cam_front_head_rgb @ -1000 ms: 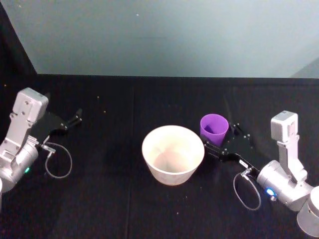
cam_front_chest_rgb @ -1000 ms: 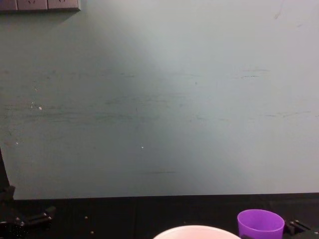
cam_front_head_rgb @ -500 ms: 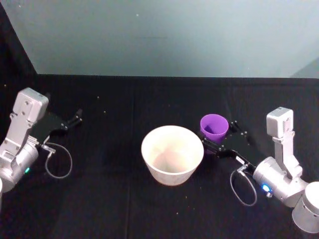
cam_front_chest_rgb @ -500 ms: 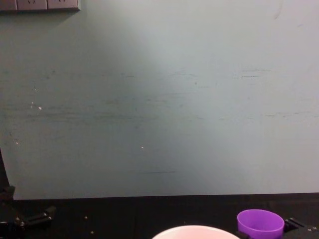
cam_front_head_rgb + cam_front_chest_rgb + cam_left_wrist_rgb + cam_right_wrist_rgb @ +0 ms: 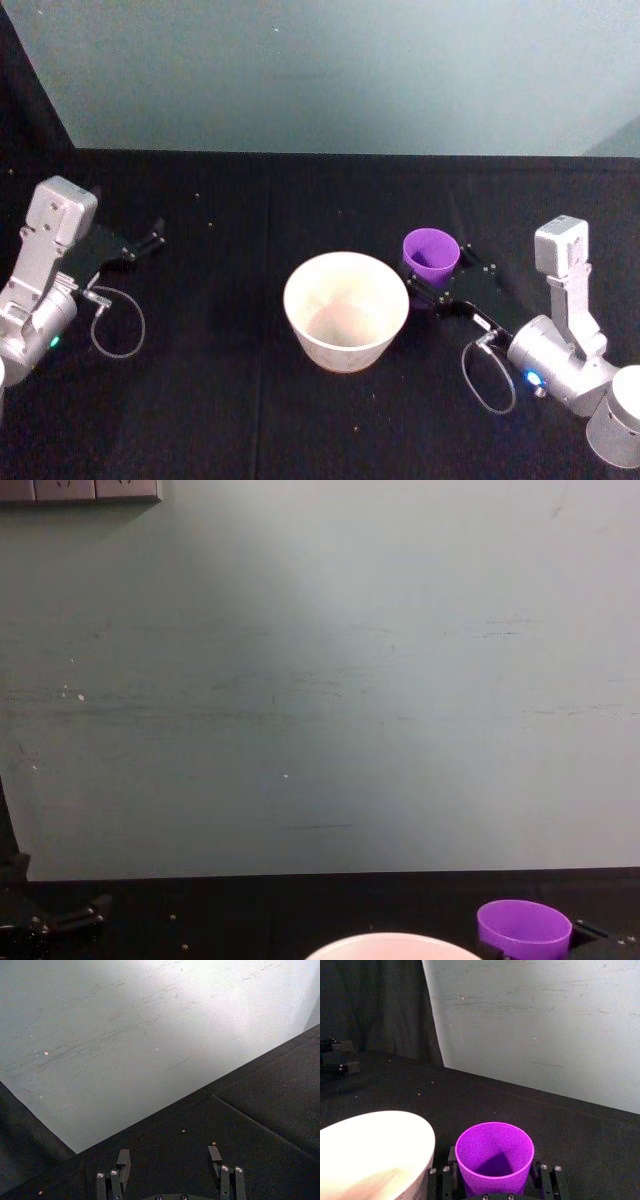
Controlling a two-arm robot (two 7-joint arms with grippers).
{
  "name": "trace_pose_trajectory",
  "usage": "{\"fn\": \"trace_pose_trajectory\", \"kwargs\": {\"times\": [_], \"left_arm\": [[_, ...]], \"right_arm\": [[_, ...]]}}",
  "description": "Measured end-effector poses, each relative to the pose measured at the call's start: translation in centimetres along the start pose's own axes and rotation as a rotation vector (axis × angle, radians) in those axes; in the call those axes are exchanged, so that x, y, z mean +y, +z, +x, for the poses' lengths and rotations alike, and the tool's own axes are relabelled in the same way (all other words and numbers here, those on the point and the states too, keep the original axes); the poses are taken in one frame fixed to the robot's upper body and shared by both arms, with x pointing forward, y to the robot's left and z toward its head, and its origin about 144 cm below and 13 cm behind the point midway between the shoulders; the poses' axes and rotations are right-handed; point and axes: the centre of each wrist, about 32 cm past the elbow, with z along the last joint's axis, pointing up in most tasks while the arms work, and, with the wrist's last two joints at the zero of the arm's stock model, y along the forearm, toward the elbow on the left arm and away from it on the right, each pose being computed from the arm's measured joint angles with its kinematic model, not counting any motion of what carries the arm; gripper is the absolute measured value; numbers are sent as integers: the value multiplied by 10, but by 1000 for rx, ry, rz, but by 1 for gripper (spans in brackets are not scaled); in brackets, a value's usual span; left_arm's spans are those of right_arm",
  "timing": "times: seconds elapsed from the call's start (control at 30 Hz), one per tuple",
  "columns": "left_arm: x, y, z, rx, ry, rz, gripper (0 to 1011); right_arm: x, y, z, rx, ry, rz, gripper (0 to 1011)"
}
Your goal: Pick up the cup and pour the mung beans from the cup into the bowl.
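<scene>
While my right gripper (image 5: 440,272) straddles the cup (image 5: 431,256) just beside the bowl (image 5: 345,257), fingers spread wide, my left gripper (image 5: 148,238) sits off left, fingers apart too.

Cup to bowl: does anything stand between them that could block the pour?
Nothing visible does. The cup, flanked by the right gripper, stands close beside the bowl, on its right. The left gripper is parked far to the left.

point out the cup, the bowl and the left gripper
cup (image 5: 494,1157), right wrist view, inside
bowl (image 5: 346,256), head view, far rim
left gripper (image 5: 169,1152), left wrist view, midway between fingertips
</scene>
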Motion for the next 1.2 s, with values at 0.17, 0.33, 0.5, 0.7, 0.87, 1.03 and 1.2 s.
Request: {"fn": "trace_pose_trajectory", "kwargs": {"times": [0.17,0.33,0.5,0.7,0.87,1.03,1.2], "left_arm": [[0,0,0,0,0,0,1011],[0,0,0,0,0,0,1011],[0,0,0,0,0,0,1011],[0,0,0,0,0,0,1011],[0,0,0,0,0,0,1011],[0,0,0,0,0,0,1011],[0,0,0,0,0,0,1011]], "right_arm": [[0,0,0,0,0,0,765],[0,0,0,0,1,0,743],[-1,5,0,-15,5,7,728],[-15,38,3,-74,4,34,724],[-31,71,6,-127,-3,61,724],[-54,107,11,-136,-14,72,724],[-70,133,16,-123,-15,56,724]]}}
